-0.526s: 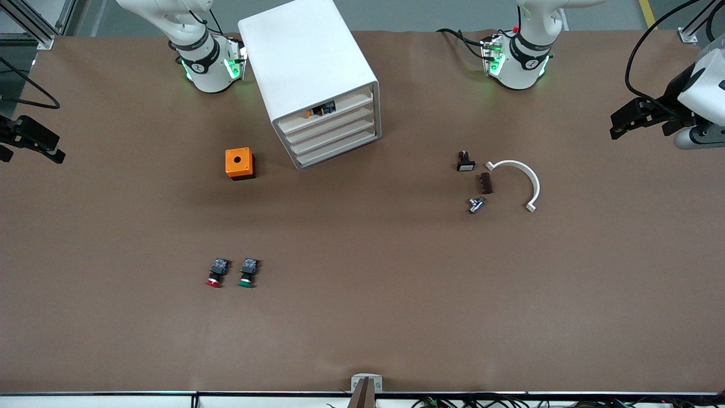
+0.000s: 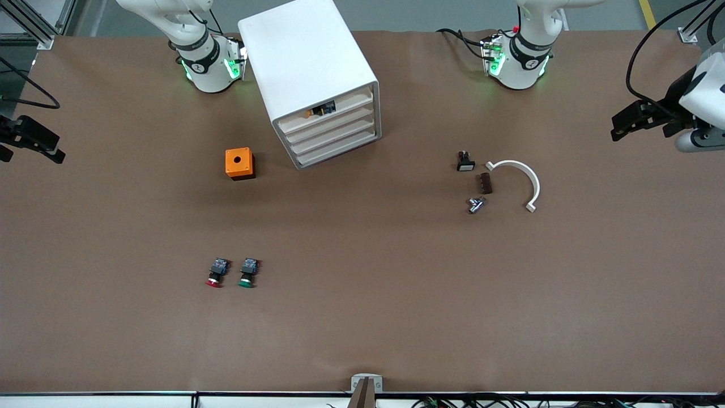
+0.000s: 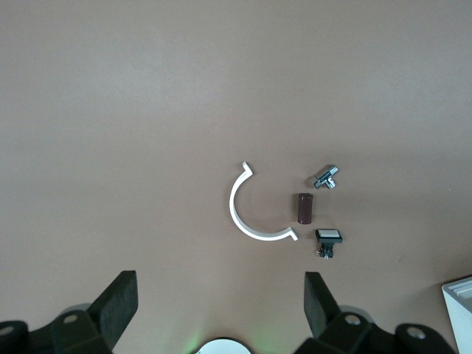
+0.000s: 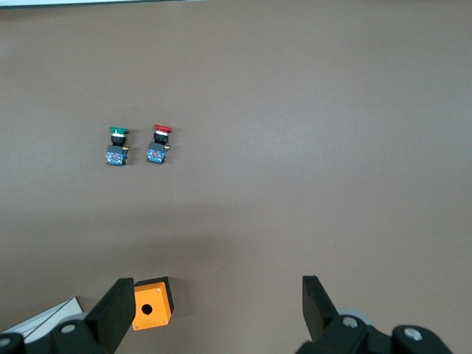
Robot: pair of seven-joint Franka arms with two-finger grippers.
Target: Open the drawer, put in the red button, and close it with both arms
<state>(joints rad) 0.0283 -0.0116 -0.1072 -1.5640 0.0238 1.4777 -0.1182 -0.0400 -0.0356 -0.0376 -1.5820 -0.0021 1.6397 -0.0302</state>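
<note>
The left claw (image 2: 617,126) has shifted slightly; the drawer (image 2: 331,122) is shut.

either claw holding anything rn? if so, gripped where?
Nothing held. The left claw and right claw are both open and empty, up over the table ends. The red button lies untouched on the table.

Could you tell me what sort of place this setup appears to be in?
Probably a robotics lab bench: two arm bases bolted along a brown-covered table, a small white cabinet, and loose parts such as the red button and orange box.
</note>
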